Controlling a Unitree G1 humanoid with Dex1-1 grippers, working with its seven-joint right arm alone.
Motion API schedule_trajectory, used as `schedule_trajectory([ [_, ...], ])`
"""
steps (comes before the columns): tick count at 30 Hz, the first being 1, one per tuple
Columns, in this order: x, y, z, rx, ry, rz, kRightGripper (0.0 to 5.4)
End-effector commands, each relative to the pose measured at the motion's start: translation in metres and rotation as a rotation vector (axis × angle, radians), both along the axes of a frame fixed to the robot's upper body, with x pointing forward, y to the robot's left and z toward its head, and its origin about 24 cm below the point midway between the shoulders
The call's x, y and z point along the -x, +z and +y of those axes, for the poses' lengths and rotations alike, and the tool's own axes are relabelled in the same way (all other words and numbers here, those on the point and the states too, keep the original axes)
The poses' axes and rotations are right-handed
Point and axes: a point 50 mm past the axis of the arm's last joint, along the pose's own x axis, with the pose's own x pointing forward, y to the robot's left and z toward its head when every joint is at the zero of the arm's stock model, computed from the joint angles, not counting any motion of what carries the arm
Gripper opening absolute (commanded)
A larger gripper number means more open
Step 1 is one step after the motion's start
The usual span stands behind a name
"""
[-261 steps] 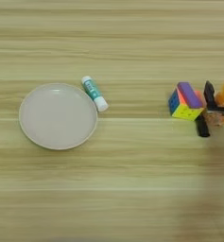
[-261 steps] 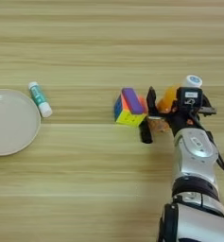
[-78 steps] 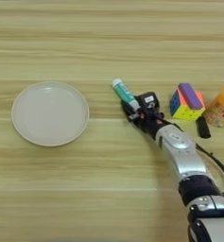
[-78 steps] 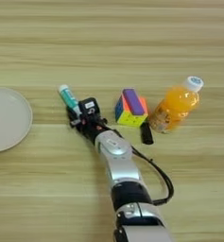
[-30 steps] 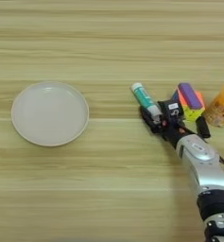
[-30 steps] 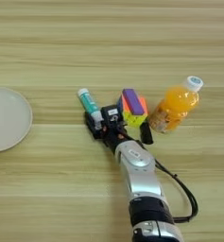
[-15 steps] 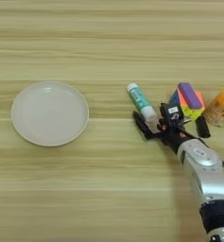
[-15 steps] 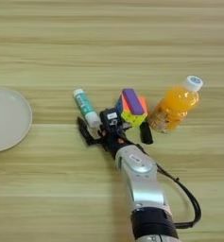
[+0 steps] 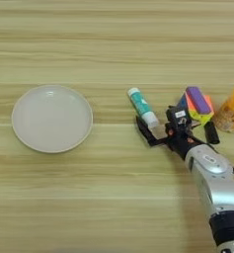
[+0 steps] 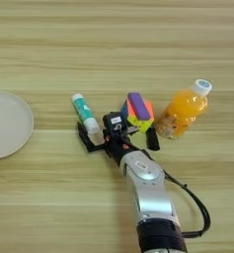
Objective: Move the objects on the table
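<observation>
Orange bottle shows whole only in right eye view

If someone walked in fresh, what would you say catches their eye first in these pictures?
Probably the silver forearm rising from the bottom edge, its right gripper open just below the glue stick lying mid-table. Next, the bright multicoloured cube and orange juice bottle to the right, with the off-white plate alone on the left.
</observation>
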Motion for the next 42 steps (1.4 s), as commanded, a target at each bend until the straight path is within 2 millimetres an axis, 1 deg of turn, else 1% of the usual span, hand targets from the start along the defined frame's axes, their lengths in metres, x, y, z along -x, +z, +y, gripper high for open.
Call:
schedule_trajectory([
  [1, -0.012, 0.027, -0.001, 0.022, 0.008, -0.108, 5.39],
  [28, -0.011, 0.027, 0.002, 0.023, 0.022, -0.116, 5.39],
  [32, -0.010, 0.040, 0.008, 0.025, 0.051, -0.172, 5.39],
  [34, -0.010, 0.052, 0.015, 0.037, 0.083, -0.212, 5.39],
  [38, -0.011, 0.073, 0.030, 0.052, 0.149, -0.282, 5.39],
  [42, -0.014, 0.085, 0.049, 0.052, 0.215, -0.320, 5.39],
])
